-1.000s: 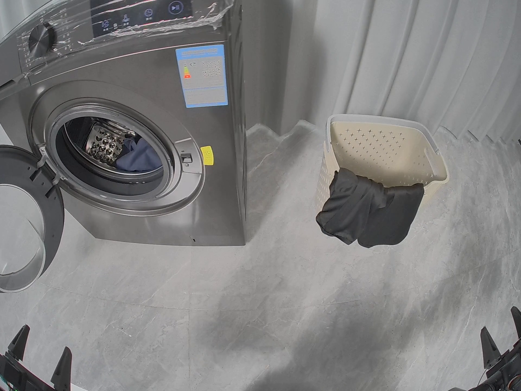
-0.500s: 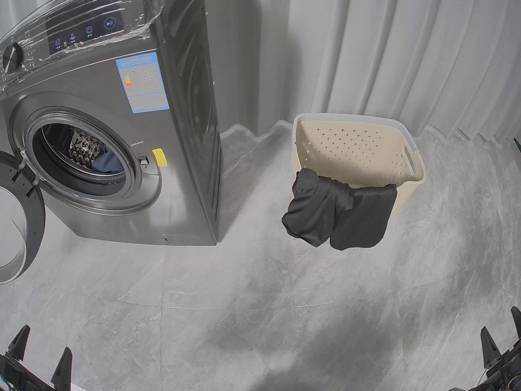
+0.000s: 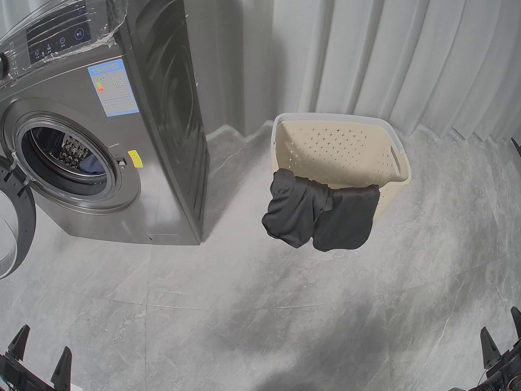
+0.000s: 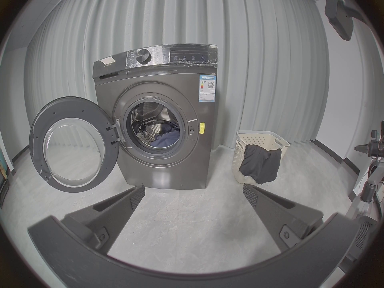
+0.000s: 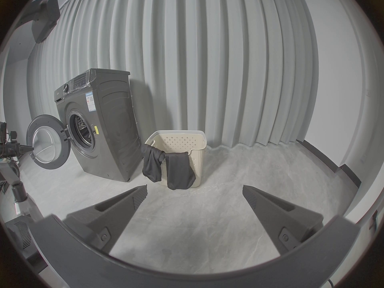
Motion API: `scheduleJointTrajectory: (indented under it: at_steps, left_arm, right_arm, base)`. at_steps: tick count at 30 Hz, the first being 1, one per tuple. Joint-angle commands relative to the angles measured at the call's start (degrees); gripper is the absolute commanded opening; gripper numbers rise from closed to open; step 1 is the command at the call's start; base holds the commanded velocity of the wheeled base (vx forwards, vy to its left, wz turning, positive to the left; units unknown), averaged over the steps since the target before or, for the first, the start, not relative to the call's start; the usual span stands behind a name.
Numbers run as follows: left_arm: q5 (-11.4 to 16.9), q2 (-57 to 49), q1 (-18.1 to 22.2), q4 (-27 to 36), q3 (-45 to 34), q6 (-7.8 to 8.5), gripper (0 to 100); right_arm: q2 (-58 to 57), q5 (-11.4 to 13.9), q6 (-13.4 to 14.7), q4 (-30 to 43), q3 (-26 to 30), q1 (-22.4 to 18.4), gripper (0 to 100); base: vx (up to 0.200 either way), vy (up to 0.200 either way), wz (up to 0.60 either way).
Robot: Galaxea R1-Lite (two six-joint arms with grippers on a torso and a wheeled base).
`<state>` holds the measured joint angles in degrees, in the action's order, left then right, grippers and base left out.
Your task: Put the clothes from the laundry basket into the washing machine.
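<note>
Pale pleated curtains (image 3: 380,44) back a grey marbled floor (image 3: 271,310) (dark skirting).

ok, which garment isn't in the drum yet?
The black garment, draped over the laundry basket's front rim. The blue garment already lies inside the open washing machine's drum.

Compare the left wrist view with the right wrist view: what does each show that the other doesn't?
Left wrist view: the washing machine head-on, its drum holding a blue garment.
Right wrist view: the machine's side panel and the bare floor beyond the laundry basket.
Both: the machine, its door swung open, and dark clothes draped over the basket's front rim.
</note>
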<state>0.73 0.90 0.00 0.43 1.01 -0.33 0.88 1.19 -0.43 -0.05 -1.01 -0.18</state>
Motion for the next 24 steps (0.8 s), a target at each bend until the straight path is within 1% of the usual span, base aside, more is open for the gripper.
scheduleJointTrajectory:
  at_steps: [1,8,17,23,24]
  left_arm:
    - [0.06,-0.46,-0.09,0.01,-0.84,-0.11,100]
    - [0.06,-0.46,-0.09,0.01,-0.84,-0.02,100]
    - [0.06,-0.46,-0.09,0.01,-0.84,-0.02,100]
    - [-0.12,-0.46,0.00,0.01,-0.84,-0.20,100]
    - [-0.12,-0.46,0.00,0.01,-0.84,-0.20,100]
  right_arm:
    - [-0.88,0.04,-0.01,-0.04,1.01,0.01,100]
    - [-0.88,0.04,-0.01,-0.04,1.01,0.01,100]
    - [-0.88,0.04,-0.01,-0.04,0.92,0.01,100]
    - [-0.88,0.04,-0.01,-0.04,1.01,0.01,100]
    - [-0.88,0.04,-0.01,-0.04,0.92,0.01,100]
  base:
    - [0.000,0.000,0.00]
    - [0.000,0.000,0.00]
    - [0.200,0.000,0.00]
    - [0.000,0.000,0.00]
    - [0.000,-0.200,0.00]
